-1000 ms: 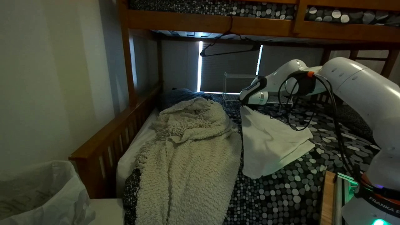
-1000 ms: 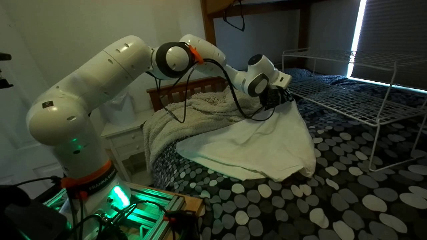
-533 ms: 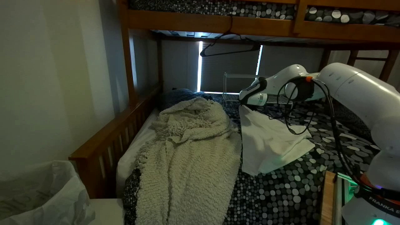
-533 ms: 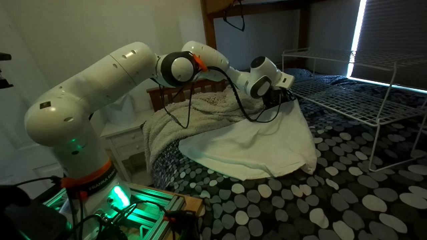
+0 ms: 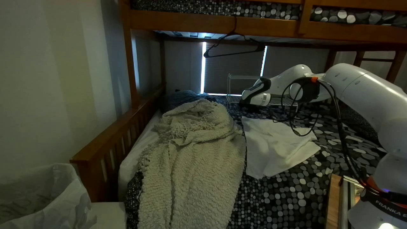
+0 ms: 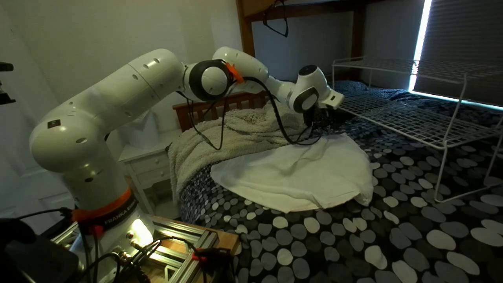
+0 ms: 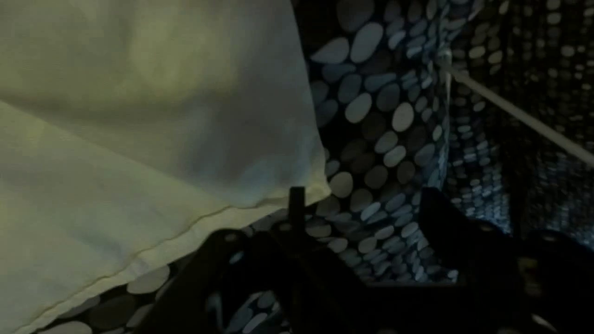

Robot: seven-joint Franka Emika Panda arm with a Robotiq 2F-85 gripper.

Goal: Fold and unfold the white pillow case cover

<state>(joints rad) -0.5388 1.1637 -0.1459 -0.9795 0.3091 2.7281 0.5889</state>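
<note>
Claw (image 7: 363,189) gapes near the white cover's (image 6: 290,175) corner.

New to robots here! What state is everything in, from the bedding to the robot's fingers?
White pillow case: creased, not held, lying on the bedsheet
Fingers: spread apart, gripping nothing
Bedsheet: spread out, partly covered
Blanket: rumpled, heaped at one end
Hanger: hooked on the bunk rail
Wire rack: upright on the bedsheet
Window shade: lowered, bright at the edges
Nightstand drawers: closed
Base light: on, white
</note>
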